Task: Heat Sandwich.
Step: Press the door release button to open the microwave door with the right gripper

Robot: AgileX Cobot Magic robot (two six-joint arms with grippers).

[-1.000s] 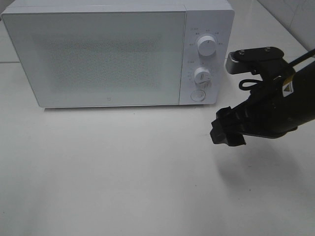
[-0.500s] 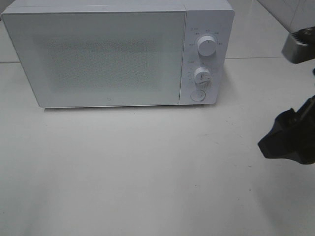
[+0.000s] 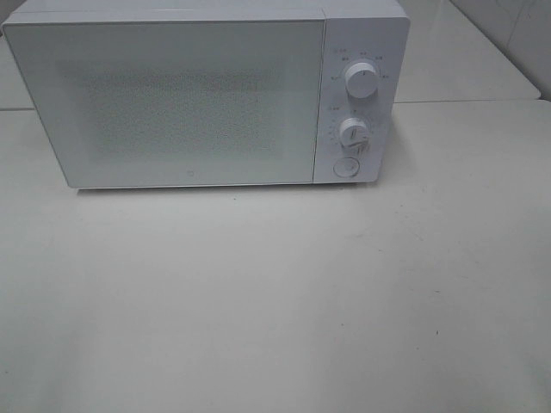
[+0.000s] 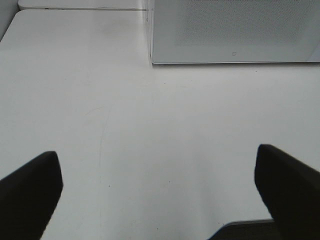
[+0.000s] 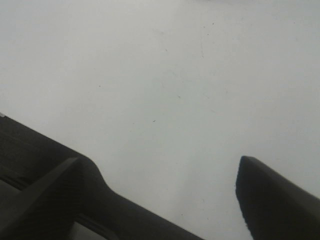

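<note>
The right arm has drawn out of the high view past three o'clock, leaving the microwave (image 3: 189, 95) at twelve with its door shut. The sandwich shows nowhere; it is probably inside, heating. Over the bare counter (image 3: 258, 301), the left fingers (image 4: 30, 192) and the right fingers (image 5: 275, 200) gape wide, holding nothing.

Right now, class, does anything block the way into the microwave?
Yes: the microwave door is shut across its front. Only bare table lies between the open left gripper and it. No sandwich is in view.
</note>
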